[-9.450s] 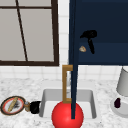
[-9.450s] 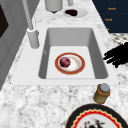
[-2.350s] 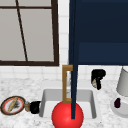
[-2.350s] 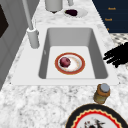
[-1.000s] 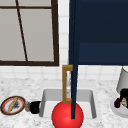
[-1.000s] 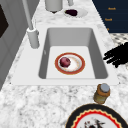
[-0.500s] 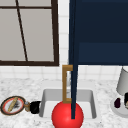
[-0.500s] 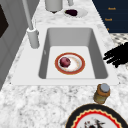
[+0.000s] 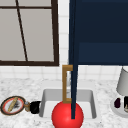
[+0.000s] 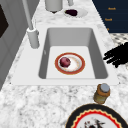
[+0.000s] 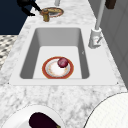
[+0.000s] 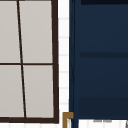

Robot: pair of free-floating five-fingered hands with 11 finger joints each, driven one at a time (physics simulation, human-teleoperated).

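The jar [image 10: 102, 93] stands upright, grey lid on top, on the counter at the sink's [image 10: 100, 62] left front corner. It sits between the sink and a patterned plate [image 9: 12, 105] further left. The left hand [image 10: 116, 56] is the nearer hand. It hangs at the counter's front edge with its fingers spread and fairly straight, and it holds nothing. Seen from the front, the hand looks close against the jar's right side. The left side view shows a clear gap, with the jar lying to the hand's left and a little toward the wall. In the right side view the fingertips [image 11: 37, 9] point in toward the jar and plate and touch neither. In the sink, a red-rimmed dish [image 10: 70, 63] carries a dark red fruit [image 10: 65, 62]. The faucet [image 10: 33, 37] stands behind the sink. On the counter to the right, an eggplant [image 9: 117, 102] lies on a white plate [image 11: 15, 120] beside a grey canister [image 9: 123, 82]. A dark shape at that plate's right edge may be the right hand [image 9: 126, 103], but I cannot tell what state it is in. A navy cabinet door [image 9: 73, 75] with a brass handle [image 9: 65, 83] hangs open over the sink.
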